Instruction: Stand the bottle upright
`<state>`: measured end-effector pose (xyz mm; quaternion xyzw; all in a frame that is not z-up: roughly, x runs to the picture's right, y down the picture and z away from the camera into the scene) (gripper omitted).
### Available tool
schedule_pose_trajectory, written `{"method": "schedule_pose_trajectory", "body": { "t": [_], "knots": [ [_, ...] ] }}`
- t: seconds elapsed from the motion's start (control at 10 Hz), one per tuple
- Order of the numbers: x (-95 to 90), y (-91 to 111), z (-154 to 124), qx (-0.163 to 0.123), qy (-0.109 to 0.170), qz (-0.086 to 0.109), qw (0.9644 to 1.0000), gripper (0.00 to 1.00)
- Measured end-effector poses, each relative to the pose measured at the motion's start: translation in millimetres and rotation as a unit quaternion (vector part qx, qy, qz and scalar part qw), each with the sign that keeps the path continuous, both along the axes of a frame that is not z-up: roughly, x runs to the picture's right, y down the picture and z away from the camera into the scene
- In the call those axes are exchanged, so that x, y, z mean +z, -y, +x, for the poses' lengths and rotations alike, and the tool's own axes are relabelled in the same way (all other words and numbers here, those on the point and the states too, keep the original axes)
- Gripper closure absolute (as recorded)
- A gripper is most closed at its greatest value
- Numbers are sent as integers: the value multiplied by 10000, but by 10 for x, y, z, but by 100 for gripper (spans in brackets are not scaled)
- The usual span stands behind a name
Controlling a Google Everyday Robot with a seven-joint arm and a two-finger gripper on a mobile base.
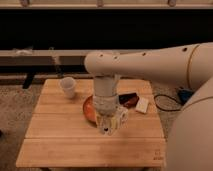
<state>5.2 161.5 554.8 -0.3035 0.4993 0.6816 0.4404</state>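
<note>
- Bottle: honestly can't separate it from the pincer. There's a pale clump with dark patches right at the front-right edge of the orange bowl (88, 111), and I can't tell which part is bottle and which is pincer, or whether it's upright.
- The pincer (111, 124) is well up over the desk (60, 145), just in front and to the right of the bowl. It's clenched; can't tell if it's grasping anything.
- The big pale arm (150, 62) reaches in from the right of the bowl, then its wrist drops straight down and hides the bowl's right side.
- White cup (68, 86): upright, behind and left of the bowl, clearly apart from it.
- Dark flat thing (129, 99): just right of the bowl, towards the back.
- Pale flat packet (142, 104): further right of the bowl, right beside the dark thing.
</note>
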Motion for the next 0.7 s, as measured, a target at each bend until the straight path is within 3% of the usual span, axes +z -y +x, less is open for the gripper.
{"method": "schedule_pose_trajectory", "body": {
  "t": [0.6, 0.7],
  "knots": [
    [8, 1, -9, 16, 1, -15, 10000, 100],
    [66, 20, -29, 205, -27, -95, 9997, 100]
  ]
}}
